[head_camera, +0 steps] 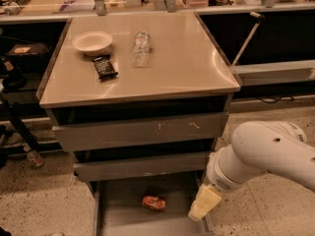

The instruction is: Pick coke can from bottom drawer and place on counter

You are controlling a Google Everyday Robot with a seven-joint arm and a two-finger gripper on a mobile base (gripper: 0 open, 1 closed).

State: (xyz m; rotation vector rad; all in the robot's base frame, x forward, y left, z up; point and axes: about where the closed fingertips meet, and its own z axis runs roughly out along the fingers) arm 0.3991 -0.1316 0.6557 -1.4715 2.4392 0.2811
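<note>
Can (154, 202): red-orange, lying on its side on the floor of the bottom drawer (120, 216), roughly mid-width. Pale markings on it, too blurred to read, so no brand is legible. Nothing touching it.

Bottom drawer is pulled out, with the grey tray floor visible. The two drawers above, middle (142, 165) and top (138, 131), are pushed in. Top front has a few light scuffs right of centre.

Hand (203, 206): pale yellow tip, low at the drawer's right side, over or just inside the right rim. It sits right of the can and apart from it, no contact. Can't tell whether the hand is apart or together from this angle. It's holding nothing that I can see. The white arm (268, 151) comes in from the right edge and angles down to it.

Bench (192, 63) on top of the cabinet has three items, all in the back-left area:
- white bowl (92, 42), upright, near the back-left corner
- black snack bar (105, 66), flat, just in front of the bowl; wrapper print unreadable
- clear plastic bottle (141, 48), lying down, right of the bowl; label unreadable

Right half of the bench is bare metal. Speckled floor (44, 200) around the cabinet.
</note>
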